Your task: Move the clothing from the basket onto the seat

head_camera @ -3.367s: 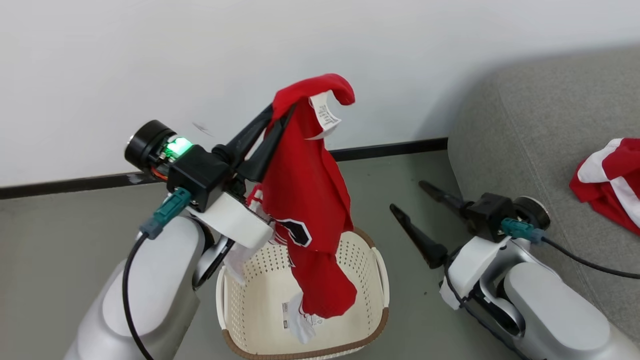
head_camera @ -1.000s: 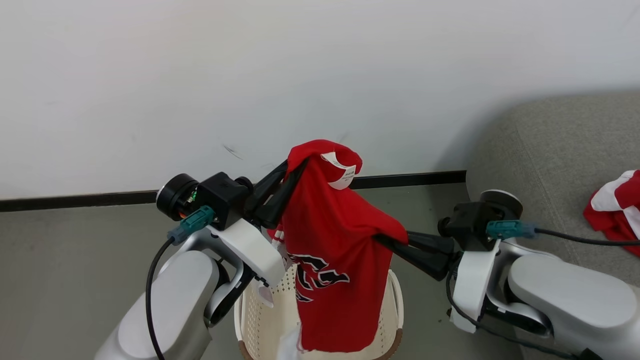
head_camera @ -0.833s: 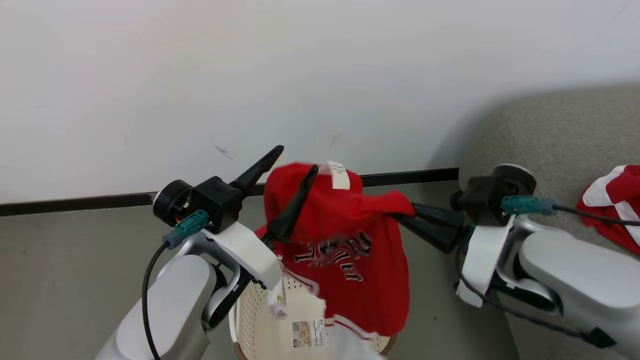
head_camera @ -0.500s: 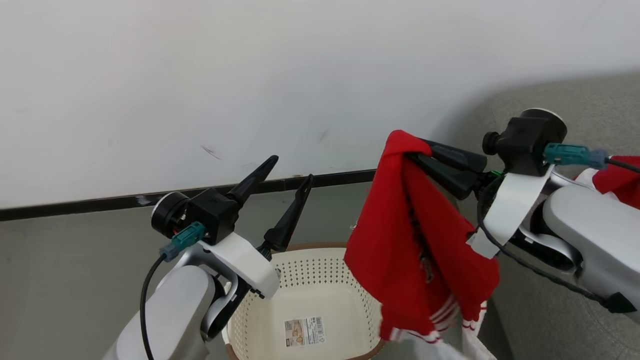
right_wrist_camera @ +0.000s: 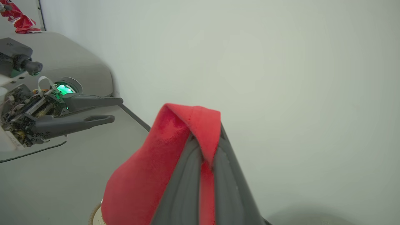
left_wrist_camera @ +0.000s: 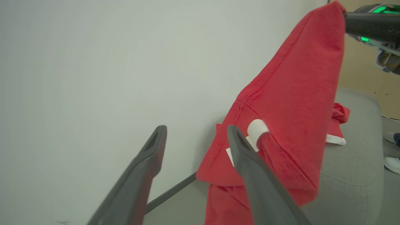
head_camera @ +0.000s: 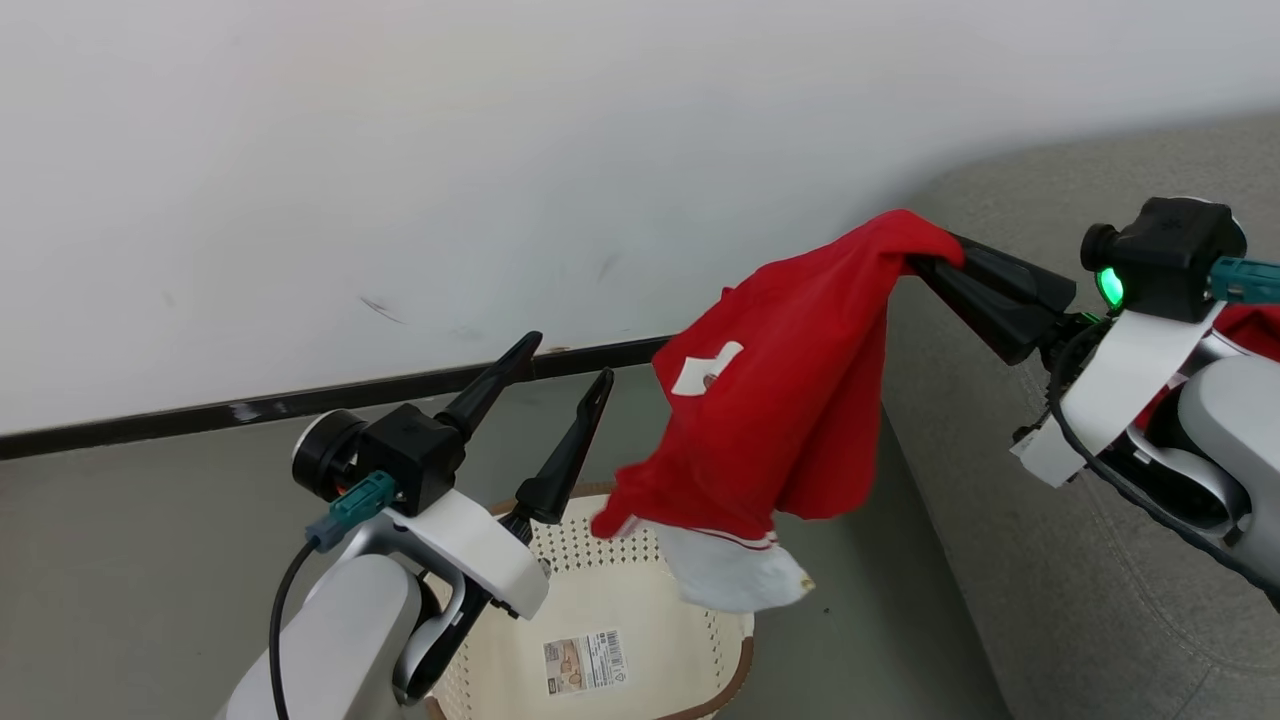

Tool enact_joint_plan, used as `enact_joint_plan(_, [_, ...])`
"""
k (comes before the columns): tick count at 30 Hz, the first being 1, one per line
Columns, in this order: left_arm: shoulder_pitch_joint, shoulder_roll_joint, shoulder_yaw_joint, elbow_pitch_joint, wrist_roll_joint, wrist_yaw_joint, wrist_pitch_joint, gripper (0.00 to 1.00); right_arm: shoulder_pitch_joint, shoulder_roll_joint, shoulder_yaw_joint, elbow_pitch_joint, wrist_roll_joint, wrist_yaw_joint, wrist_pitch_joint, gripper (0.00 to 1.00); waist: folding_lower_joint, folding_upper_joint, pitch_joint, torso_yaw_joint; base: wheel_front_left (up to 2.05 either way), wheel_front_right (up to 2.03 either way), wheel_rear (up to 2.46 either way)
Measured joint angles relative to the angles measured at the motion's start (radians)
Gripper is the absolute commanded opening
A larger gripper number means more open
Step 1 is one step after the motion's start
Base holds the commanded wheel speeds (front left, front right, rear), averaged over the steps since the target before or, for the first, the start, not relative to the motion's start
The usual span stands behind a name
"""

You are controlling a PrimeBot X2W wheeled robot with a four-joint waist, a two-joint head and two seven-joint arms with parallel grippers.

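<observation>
Item: red sports garment (head_camera: pixel 790 400), hanging in the air between basket (head_camera: pixel 738 672) and seat (head_camera: pixel 1010 560), one fold pinched in my right pincer (head_camera: pixel 940 265), jaws closed on it. Left pincer (head_camera: pixel 568 358): spread wide, empty, above the basket, just beside the cloth. Risks, as I judge them: the thin fold slips and the garment drops to the floor (head_camera: pixel 150 560); the trailing white hem (head_camera: pixel 735 580) snags a left finger; a release short of the seat lets it slide off. Second red garment (left_wrist_camera: pixel 339 114): lying on the seat.
</observation>
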Motion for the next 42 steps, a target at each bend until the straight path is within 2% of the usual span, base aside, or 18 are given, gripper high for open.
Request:
enact_joint_plan(11, [0.008, -0.006, -0.025, -0.012, 0.0, -0.002, -0.009, 1.0, 0.073, -0.018, -0.095, -0.008, -0.002, 0.0, 0.0, 0.0, 0.0, 0.0, 0.006, -0.052, 0.0, 0.0, 0.0])
enact_joint_plan(29, [0.03, -0.039, -0.091, -0.067, 0.0, -0.021, -0.027, 1.0, 0.249, -0.094, -0.314, -0.034, -0.042, 0.0, 0.0, 0.0, 0.0, 0.0, 0.006, -0.183, 0.0, 0.0, 0.0])
enact_joint_plan(42, [0.069, -0.041, -0.096, -0.081, 0.0, -0.021, -0.035, 1.0, 0.357, -0.099, -0.427, -0.044, -0.048, 0.0, 0.0, 0.0, 0.0, 0.0, -0.022, -0.272, 0.0, 0.0, 0.0])
